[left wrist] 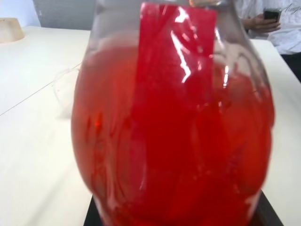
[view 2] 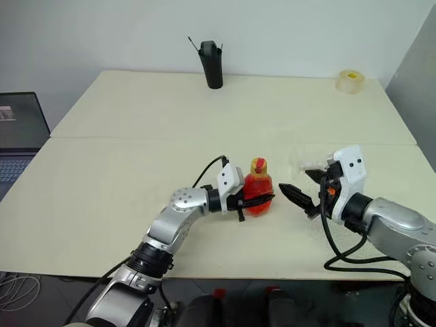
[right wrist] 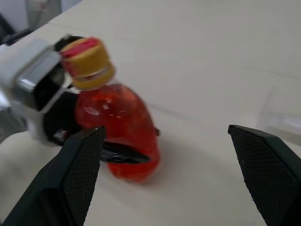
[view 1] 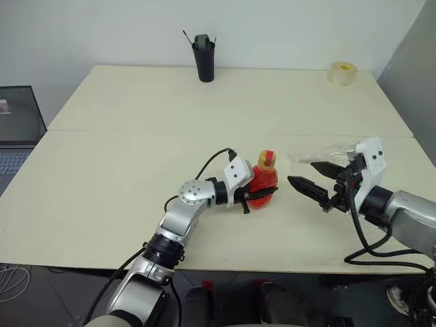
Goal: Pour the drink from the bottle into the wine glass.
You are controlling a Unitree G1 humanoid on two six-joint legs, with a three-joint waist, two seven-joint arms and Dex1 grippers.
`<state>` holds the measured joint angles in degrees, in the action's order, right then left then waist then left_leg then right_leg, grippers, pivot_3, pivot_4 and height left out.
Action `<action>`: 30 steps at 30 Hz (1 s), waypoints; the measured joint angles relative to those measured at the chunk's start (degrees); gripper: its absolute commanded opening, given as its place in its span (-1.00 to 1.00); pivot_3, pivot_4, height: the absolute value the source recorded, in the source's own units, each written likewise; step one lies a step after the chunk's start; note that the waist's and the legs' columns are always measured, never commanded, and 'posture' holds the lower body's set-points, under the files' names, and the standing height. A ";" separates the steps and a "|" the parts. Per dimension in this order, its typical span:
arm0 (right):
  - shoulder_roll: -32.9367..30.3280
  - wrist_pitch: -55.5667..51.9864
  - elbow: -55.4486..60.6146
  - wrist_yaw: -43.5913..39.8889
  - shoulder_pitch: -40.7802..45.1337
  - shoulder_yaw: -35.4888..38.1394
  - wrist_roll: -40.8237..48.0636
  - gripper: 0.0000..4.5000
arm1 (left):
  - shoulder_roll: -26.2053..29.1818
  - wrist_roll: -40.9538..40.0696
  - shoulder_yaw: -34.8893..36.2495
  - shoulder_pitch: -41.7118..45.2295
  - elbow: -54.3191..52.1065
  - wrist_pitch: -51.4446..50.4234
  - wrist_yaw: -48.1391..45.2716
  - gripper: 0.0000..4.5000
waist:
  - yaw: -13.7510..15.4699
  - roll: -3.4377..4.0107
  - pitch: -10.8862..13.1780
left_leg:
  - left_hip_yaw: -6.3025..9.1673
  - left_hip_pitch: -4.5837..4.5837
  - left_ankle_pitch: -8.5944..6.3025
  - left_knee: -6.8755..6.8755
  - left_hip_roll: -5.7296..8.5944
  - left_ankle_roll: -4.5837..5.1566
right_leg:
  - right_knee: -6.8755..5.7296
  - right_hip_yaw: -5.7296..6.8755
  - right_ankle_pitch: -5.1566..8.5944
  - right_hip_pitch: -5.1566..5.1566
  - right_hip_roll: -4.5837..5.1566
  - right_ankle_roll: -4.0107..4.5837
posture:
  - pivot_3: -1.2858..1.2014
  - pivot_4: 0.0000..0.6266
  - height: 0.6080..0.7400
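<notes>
Bottle [view 1: 263,182] is held upright a little above the table [view 1: 136,157], nearer the front edge than the back and a little toward the right-hand side, with the left gripper [view 1: 261,194] clenched around its rounded lower body; in the left wrist view the red drink [left wrist: 174,155] fills the body close to the neck. Its yellow-red cap [right wrist: 88,63] is on, so the step in hand looks to be uncapping before any pouring. The right gripper [view 2: 303,187] hangs just beside the bottle on its right, fingers spread wide and holding nothing. What seems to be the wine glass [view 1: 320,155] is a faint clear shape behind the right gripper, toward the right edge; whether it stands or lies I cannot tell. To do this well, the left grip should stay firm and low so the bottle cannot spin or tip when the cap is twisted, yet not so hard that the soft plastic squeezes liquid up as the seal breaks. The right fingers should close squarely on the cap from either side, above the neck. Keeping the right arm away from the glass matters, since a nudge could send it over.
</notes>
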<state>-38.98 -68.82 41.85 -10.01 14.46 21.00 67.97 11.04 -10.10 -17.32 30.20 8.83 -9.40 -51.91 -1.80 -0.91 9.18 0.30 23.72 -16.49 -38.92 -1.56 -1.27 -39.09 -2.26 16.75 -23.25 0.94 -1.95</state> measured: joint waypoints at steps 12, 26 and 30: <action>4.72 4.47 -3.98 6.35 11.41 -11.47 0.51 0.98 | 0.42 0.47 0.29 0.00 -0.01 2.40 0.84 -0.51 | 0.34 0.00 0.00 | 0.05 0.09 0.01 -0.03 0.00 -0.01 | 0.05 -0.01 0.00 0.00 0.14 -0.01 | 0.03 -0.52 1.00; 8.76 8.11 -10.56 4.97 17.16 -17.85 -7.81 0.98 | -0.08 1.12 0.17 -0.03 -0.03 3.68 1.25 -0.51 | 0.27 0.00 0.00 | 0.05 0.07 0.01 -0.04 -0.02 -0.01 | 0.03 0.01 0.00 -0.01 0.13 -0.01 | 0.03 -0.52 1.00; 9.63 8.56 -11.92 4.26 17.28 -17.92 -10.09 0.98 | -0.13 1.13 0.08 -0.04 -0.03 3.68 1.22 -0.51 | 0.27 0.01 0.00 | 0.05 0.07 0.01 -0.04 -0.02 -0.01 | 0.03 0.01 0.00 -0.01 0.13 0.00 | 0.03 -0.52 1.00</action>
<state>-29.34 -60.27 29.92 -5.75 31.74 3.09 57.88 10.91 -8.97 -17.25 30.16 8.80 -5.73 -50.68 -1.52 -0.90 9.18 0.35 23.79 -16.48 -38.96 -1.57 -1.28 -39.06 -2.26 16.75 -23.25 1.08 -1.96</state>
